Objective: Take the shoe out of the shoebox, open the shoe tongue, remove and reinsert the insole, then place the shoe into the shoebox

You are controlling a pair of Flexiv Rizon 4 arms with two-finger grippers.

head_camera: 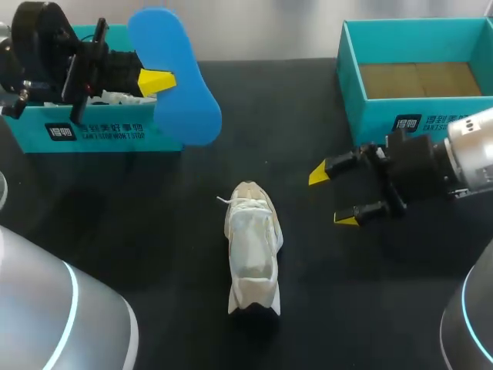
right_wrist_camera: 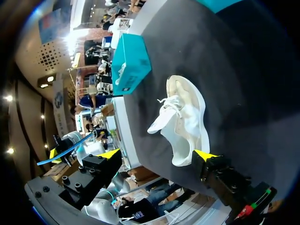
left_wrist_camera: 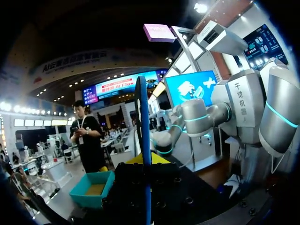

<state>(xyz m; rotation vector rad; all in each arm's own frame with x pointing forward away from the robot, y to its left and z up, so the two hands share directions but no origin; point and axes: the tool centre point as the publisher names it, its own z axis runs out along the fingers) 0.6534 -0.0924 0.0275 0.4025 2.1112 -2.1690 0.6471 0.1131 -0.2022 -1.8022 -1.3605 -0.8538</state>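
Blue and broad, the insole point(head_camera: 173, 77) is out of the shoe and held aloft at the far left of the bench point(head_camera: 139, 208), above a teal box point(head_camera: 108, 131) with white stuffing in it. The left gripper point(head_camera: 158, 81) is clamped on the insole; its wrist view shows the blue sheet edge-on, running straight up between the fingers. The pale cream shoe point(head_camera: 253, 247) sits near the middle of the bench, apparently on its sole with its mouth facing up and a lace end trailing at the far end. It is well apart from both boxes. The right gripper point(head_camera: 339, 196) hovers near the shoe's right side with its yellow-tipped fingers spread and nothing between them. In its own view the shoe point(right_wrist_camera: 185, 119) lies just ahead of the spread gripper point(right_wrist_camera: 157, 154). Behind that arm, the teal shoebox point(head_camera: 354, 85) stands with a bare cardboard-brown floor. I judge the insole light and floppy, so it may buckle when it is pushed back in, and its leading end should be fed toward the toe. The shoe looks soft-sided and light, so it will probably slide on the smooth dark surface. The free gripper would do best to pinch the firmer heel collar or side wall to steady it, keeping off the loose tongue and lace.
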